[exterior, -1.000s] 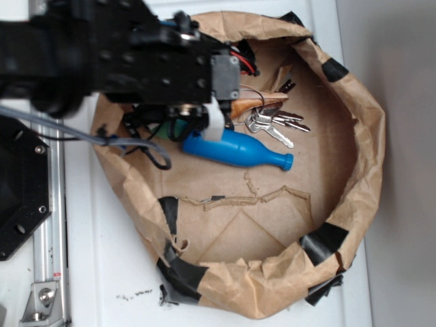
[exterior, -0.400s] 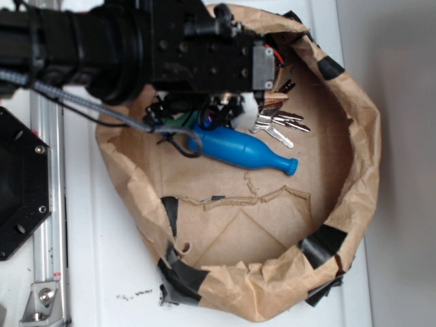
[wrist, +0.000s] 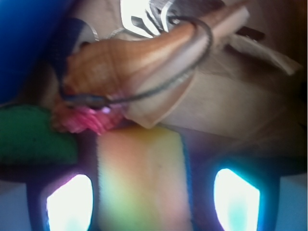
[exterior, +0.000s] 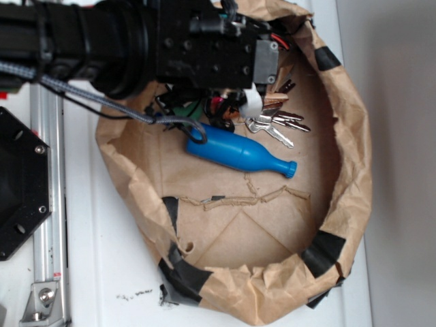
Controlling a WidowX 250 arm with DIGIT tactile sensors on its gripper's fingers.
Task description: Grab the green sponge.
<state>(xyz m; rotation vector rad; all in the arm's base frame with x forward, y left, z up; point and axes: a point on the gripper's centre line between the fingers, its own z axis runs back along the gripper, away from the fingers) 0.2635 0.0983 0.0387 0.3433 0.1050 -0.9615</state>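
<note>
From outside, our black gripper [exterior: 235, 109] hides its jaws; we cannot tell their state. Our wrist view shows the soft green sponge [wrist: 33, 137] at left, beside the tan wooden piece [wrist: 144, 57].

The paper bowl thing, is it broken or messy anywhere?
Yes. The brown paper basket is crumpled and patched with black tape, and a jagged tear runs across its floor below the blue bottle.
</note>
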